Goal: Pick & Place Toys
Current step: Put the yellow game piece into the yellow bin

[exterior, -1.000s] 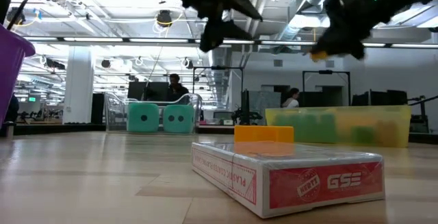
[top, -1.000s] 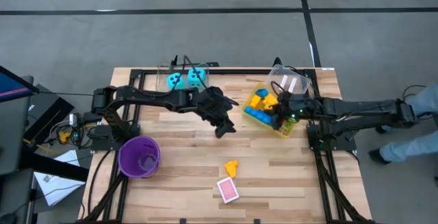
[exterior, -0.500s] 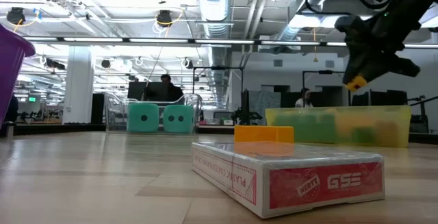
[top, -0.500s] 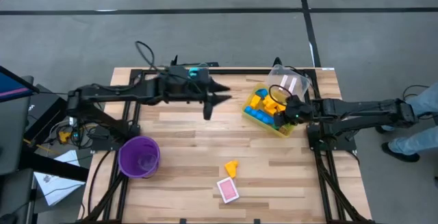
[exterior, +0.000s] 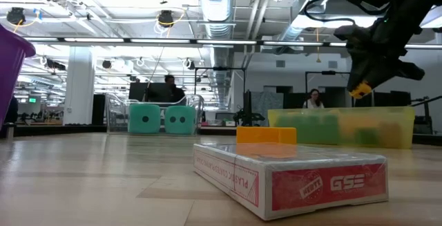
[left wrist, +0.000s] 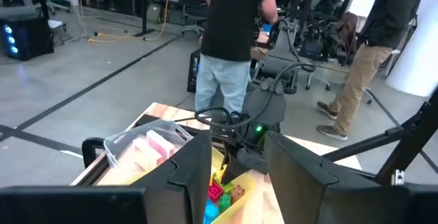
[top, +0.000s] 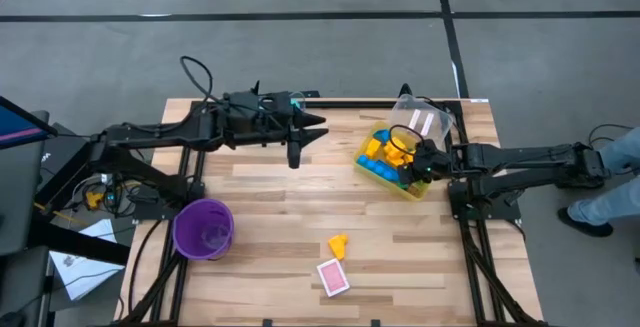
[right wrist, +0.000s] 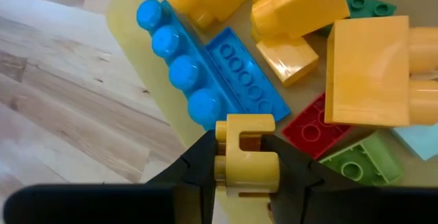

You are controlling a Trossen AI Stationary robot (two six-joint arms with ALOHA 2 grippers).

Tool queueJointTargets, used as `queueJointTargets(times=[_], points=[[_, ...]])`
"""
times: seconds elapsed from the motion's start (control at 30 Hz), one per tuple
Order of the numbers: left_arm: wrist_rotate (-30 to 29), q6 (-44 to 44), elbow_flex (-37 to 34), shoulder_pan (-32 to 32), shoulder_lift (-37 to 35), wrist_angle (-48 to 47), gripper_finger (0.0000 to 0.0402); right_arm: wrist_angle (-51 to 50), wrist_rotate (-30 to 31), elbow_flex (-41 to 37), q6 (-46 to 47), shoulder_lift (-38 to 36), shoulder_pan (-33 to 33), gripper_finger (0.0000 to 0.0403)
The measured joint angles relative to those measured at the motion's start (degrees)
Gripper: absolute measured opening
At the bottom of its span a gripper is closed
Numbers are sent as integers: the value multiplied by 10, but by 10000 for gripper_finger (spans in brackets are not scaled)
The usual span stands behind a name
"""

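- Over the yellow bin (top: 417, 189) at about 3 o'clock on the surface (top: 270, 227), the right claw (top: 412, 167) is closed on a small yellow brick (right wrist: 245, 157); the right wrist view shows both fingers pressed against the brick's sides.
- Inside the bin, below that brick, lie a blue brick (right wrist: 212, 63), several larger yellow bricks (right wrist: 366, 70), a red brick (right wrist: 321, 122) and green bricks (right wrist: 359, 162).
- Toward 12 o'clock, near the far edge of the surface, the left claw (top: 295, 152) hangs above the wood with its fingers a small way apart and nothing between them, as the left wrist view shows.
- Behind the left arm at the far edge, the two cyan dice (exterior: 162, 119) sit side by side in a clear container, seen in the low view.
- Near 6 o'clock an orange brick (top: 339, 244) lies on the surface just beside a pink card pack (top: 333, 278), which lies nearer the front edge.
- At about 8 o'clock stands the purple cup (top: 204, 229), well apart from the toys.
- People stand in the room beyond the surface.
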Motion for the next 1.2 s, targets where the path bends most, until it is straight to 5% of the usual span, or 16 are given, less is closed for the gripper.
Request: queueJointTargets(times=[1.2], points=[[-2, -7, 0, -8, 7, -2, 132, 11, -6, 0, 9, 0, 3, 139]])
